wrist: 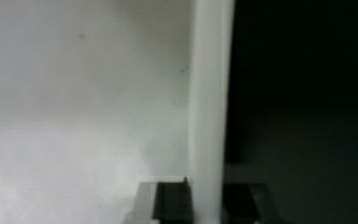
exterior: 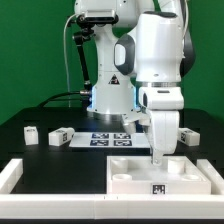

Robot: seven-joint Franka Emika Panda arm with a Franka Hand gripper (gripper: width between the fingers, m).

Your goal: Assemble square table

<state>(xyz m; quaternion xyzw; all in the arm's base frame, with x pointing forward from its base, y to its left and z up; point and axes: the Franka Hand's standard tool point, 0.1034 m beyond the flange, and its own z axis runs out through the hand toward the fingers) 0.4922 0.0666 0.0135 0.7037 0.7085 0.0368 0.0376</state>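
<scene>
- The white rail frame (exterior: pixel 12 175) edges the near side of the black table. I judge it is there as a stop, so a part pushed against it cannot slide off.
- The square slab (exterior: pixel 190 180) of the table lies flat inside that frame, toward the exterior view's right, with its recessed side up. I take it to lie this way so the sockets for the legs can be reached from above. In my wrist view its pale face (wrist: pixel 69 100) fills one side, with a brighter edge running straight out from my tips.
- The marker board (exterior: pixel 105 140) lies flat behind the slab, near my base, and carries nothing.
- My pincer (exterior: pixel 157 158) points straight down with its tips at the slab's top face, and its jaws are nearly closed. A thin ridge of the slab is nipped between them. My guess is that I am here to shift or steady the slab, not to lift it.
- 3 short legs wait loose. 2 of them (exterior: pixel 32 133) (exterior: pixel 58 135) sit at the exterior view's left and 1 (exterior: pixel 190 135) behind the slab at its right, all well apart from my tips. None is fitted yet.
</scene>
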